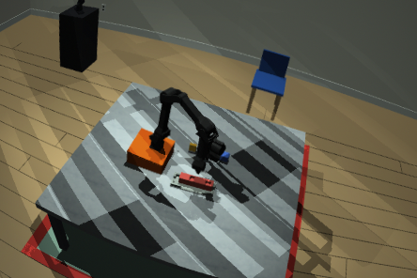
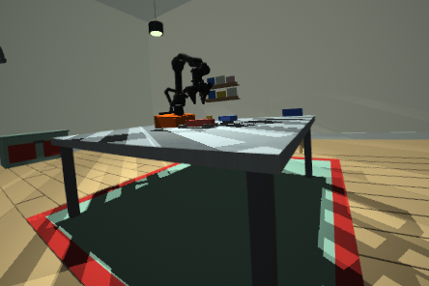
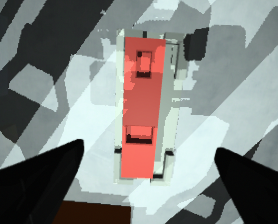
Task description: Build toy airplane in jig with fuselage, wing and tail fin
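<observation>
The red fuselage [image 1: 189,178] [image 2: 200,123] [image 3: 142,97] lies lengthwise in the pale jig [image 3: 168,120], near its left wall in the wrist view, with a wider strip of jig on its right. Whether it sits fully flat is hard to tell. Both its sockets show empty. My gripper [image 1: 199,169] [image 2: 199,101] [image 3: 150,149] is open and empty above the fuselage, with fingertips wide to either side. The blue wing [image 1: 225,157] [image 2: 228,118] lies on the table behind the gripper, partly hidden in the top view. The small yellow tail fin [image 1: 193,147] [image 2: 209,117] stands between arm and base.
The orange base block [image 1: 149,152] [image 2: 165,121] under the arm stands beside the jig. The striped look of the table [image 1: 254,235] [image 2: 203,140] comes with strong light and shadow bands. A blue chair [image 1: 270,81] stands beyond the table's far edge.
</observation>
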You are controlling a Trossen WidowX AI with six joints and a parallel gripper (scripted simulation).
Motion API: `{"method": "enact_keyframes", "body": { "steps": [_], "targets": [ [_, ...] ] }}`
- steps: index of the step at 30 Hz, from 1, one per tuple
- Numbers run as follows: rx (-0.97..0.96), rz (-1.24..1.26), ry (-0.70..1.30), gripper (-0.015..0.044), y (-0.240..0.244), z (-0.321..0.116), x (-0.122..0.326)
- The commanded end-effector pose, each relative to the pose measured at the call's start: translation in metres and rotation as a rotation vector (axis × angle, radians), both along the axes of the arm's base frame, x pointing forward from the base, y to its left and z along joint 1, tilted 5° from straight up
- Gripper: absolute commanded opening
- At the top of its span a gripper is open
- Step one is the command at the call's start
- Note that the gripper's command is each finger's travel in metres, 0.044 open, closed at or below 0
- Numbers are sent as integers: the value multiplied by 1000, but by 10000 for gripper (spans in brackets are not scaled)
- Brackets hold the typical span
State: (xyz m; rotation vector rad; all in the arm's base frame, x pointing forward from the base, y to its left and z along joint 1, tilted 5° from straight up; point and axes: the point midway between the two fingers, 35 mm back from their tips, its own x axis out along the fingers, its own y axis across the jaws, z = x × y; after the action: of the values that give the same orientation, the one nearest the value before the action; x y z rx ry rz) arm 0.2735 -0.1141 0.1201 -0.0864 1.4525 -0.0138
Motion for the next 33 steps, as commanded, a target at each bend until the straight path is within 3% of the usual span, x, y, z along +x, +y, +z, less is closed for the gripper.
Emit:
{"method": "enact_keyframes", "body": {
  "steps": [1,6,14,24,30,33],
  "targets": [
    [13,3,21,440,1,1,-2],
    [28,-134,13,440,0,1,0],
    [26,-118,15,440,15,0,10],
    [28,-79,18,440,140,-11,54],
    [48,-123,12,440,237,-21,53],
    [52,-134,11,440,261,-24,49]
  ]
}}
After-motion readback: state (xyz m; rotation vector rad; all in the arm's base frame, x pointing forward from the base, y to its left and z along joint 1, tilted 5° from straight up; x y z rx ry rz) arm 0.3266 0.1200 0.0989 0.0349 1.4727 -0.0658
